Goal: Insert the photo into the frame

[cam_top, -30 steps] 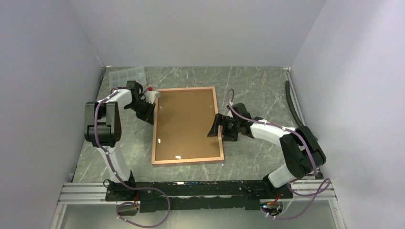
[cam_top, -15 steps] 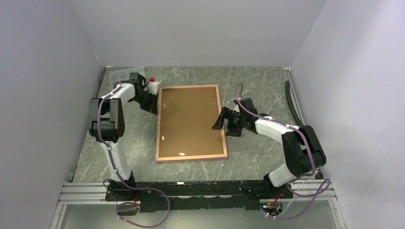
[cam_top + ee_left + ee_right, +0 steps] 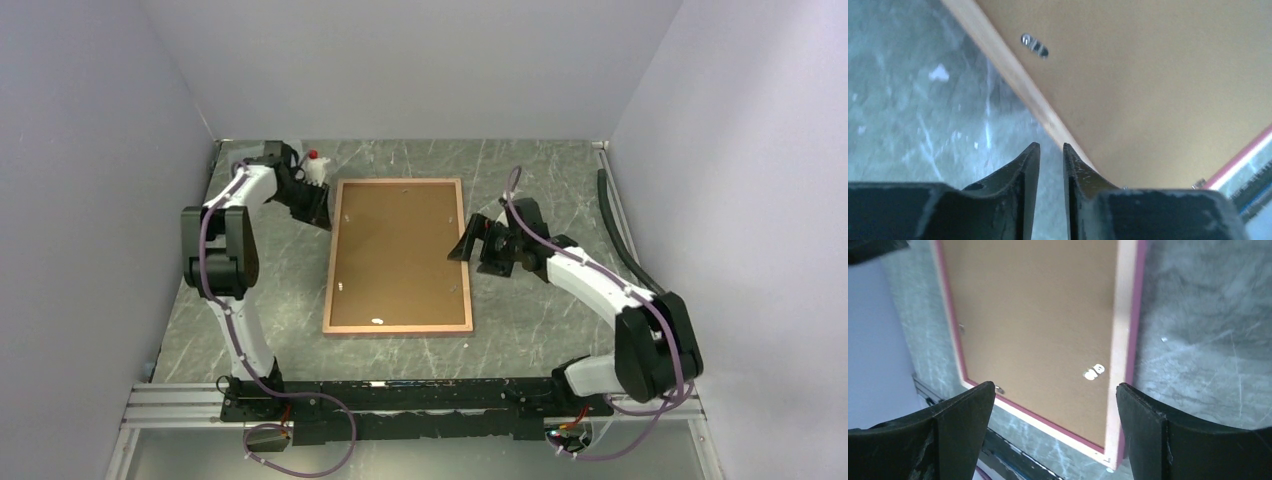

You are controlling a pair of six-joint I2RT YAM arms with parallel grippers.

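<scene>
The frame (image 3: 398, 329) lies back side up in the middle of the table, its tan rim (image 3: 1013, 75) around a brown backing board (image 3: 400, 255). Its pink outer edge (image 3: 1137, 315) shows in the right wrist view. The photo is hidden. My left gripper (image 3: 322, 208) sits low at the frame's far left corner. Its fingers (image 3: 1050, 147) are a narrow gap apart, with only table between them and the right fingertip at the rim. My right gripper (image 3: 462, 245) hovers wide open (image 3: 1055, 392) over the frame's right edge, holding nothing.
A small white piece with a red top is part of the left gripper. A clear plastic piece (image 3: 238, 152) lies in the back left corner. A black strip (image 3: 610, 215) runs along the right wall. Metal clips (image 3: 1034, 45) (image 3: 1093, 372) sit on the backing board.
The frame has swung straight and shifted toward the back of the table. Both grippers moved back with it. The left fingers have parted slightly.
</scene>
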